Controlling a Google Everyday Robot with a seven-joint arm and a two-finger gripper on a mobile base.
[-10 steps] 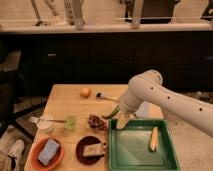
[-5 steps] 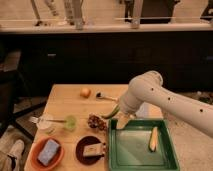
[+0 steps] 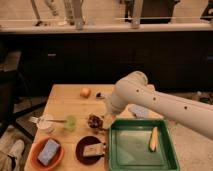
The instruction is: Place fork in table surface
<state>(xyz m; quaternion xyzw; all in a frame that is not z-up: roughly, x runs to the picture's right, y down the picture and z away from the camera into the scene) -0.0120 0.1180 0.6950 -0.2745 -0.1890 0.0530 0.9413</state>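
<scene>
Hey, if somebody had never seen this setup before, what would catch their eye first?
The big white arm reaches in from the right over the wooden table, with its tool hovering well above the upper left corner of the green tray, beside a small dark clump. After that, the orange bowl at the front left and the small orange fruit near the back edge stand out.
</scene>
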